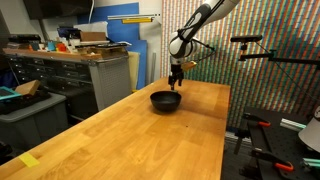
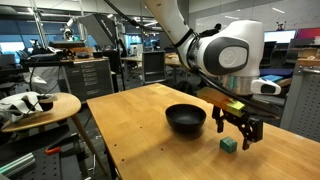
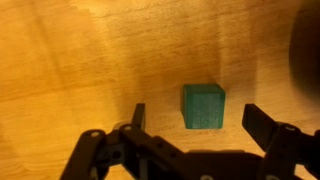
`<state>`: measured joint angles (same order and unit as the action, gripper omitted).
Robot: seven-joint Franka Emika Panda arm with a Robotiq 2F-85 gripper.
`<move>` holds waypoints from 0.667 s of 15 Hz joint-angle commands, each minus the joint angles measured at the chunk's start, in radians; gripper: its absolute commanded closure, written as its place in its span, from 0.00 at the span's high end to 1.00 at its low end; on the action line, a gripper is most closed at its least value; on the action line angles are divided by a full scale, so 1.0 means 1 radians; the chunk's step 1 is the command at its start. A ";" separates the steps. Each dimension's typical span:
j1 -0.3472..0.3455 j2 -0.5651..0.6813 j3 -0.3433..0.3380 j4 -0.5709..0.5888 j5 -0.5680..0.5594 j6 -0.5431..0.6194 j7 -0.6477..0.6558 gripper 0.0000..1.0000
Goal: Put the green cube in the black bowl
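Note:
The green cube [image 3: 203,106] lies on the wooden tabletop [image 3: 70,60], seen in the wrist view between and just ahead of my open fingers. In an exterior view the cube [image 2: 229,145] sits on the table just below my gripper [image 2: 238,133], which hovers above it, open and empty. The black bowl [image 2: 185,119] stands on the table a short way beside the cube. In an exterior view the bowl [image 1: 165,100] is at the table's far end with my gripper [image 1: 176,82] just behind it; the cube is hidden there.
The table edge [image 2: 205,170] runs well away from the cube. A round side table [image 2: 40,108] with objects stands off to one side. Workbenches and cabinets [image 1: 95,65] and a tripod arm [image 1: 262,55] surround the table.

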<state>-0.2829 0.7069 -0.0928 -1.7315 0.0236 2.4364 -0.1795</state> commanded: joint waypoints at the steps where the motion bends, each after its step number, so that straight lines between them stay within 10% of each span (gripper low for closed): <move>1: -0.025 0.048 0.026 0.065 0.026 -0.029 -0.034 1.00; 4: -0.029 0.075 0.029 0.086 0.025 -0.040 -0.036 0.95; 10: -0.040 0.107 0.029 0.120 0.023 -0.056 -0.043 0.46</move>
<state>-0.2970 0.7918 -0.0835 -1.6677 0.0236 2.4175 -0.1891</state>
